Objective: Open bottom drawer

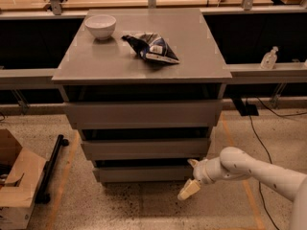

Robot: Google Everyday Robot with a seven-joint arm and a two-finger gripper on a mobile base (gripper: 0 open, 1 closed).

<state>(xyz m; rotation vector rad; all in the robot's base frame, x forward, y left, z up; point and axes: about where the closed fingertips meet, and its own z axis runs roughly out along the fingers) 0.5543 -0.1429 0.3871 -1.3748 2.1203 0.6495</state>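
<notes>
So, a cardboard box [17, 186] sits on the floor at the left. A white bowl [100, 26] and a crumpled chip bag [152, 48] are up on the grey tabletop [196, 61]. The bottom drawer [144, 174] is lowest in the cabinet and looks pushed in. The tool [192, 176] hangs just beside its right end, spread apart and gripping nothing.

The matt grey bottom drawer [144, 174] is looking smooth; the glossy white plastic end effector [187, 178] is hovering at its right end.
</notes>
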